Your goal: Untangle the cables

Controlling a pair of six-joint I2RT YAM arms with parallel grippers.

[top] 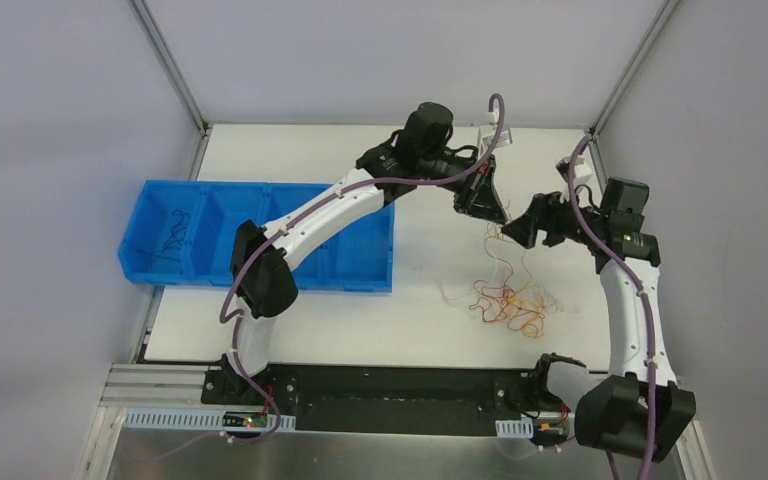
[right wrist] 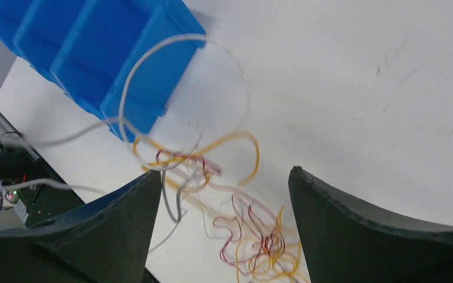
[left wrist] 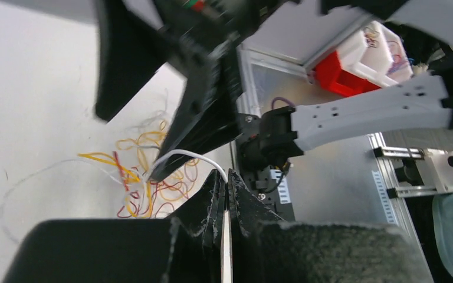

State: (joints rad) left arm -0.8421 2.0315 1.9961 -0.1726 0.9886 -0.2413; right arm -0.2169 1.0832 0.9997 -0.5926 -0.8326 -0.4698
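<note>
Top external view gives us the whole layout: a white table [top: 410, 335], a blue plastic bin with divided compartments [top: 175, 272] at its left side, and a few thin black wires [top: 172, 238] lying in the bin's leftmost compartment. Right of centre lies the loose tangle of thin curly cables [top: 505, 300] in red, orange, yellow and white. Strands rise from it to where the left gripper [top: 497, 212] and right gripper [top: 516, 232] meet tip to tip above it. From here we cannot tell how either pair of jaws stands.

Left wrist view settles that for one side. We see the left gripper [left wrist: 226, 191] with its jaws pressed together, and a white cable [left wrist: 189, 154] arcs down into their tips, pinched there. The tangle [left wrist: 147, 183] lies on the table beyond. Only this view shows the red and white storage boxes [left wrist: 354, 65] off the table.

Right wrist view shows the right gripper [right wrist: 224, 174] with jaws spread wide and nothing between them. Below it we see a pale loop and orange and red curls of the cables [right wrist: 236, 236], with the blue bin [right wrist: 82, 53] beyond.
</note>
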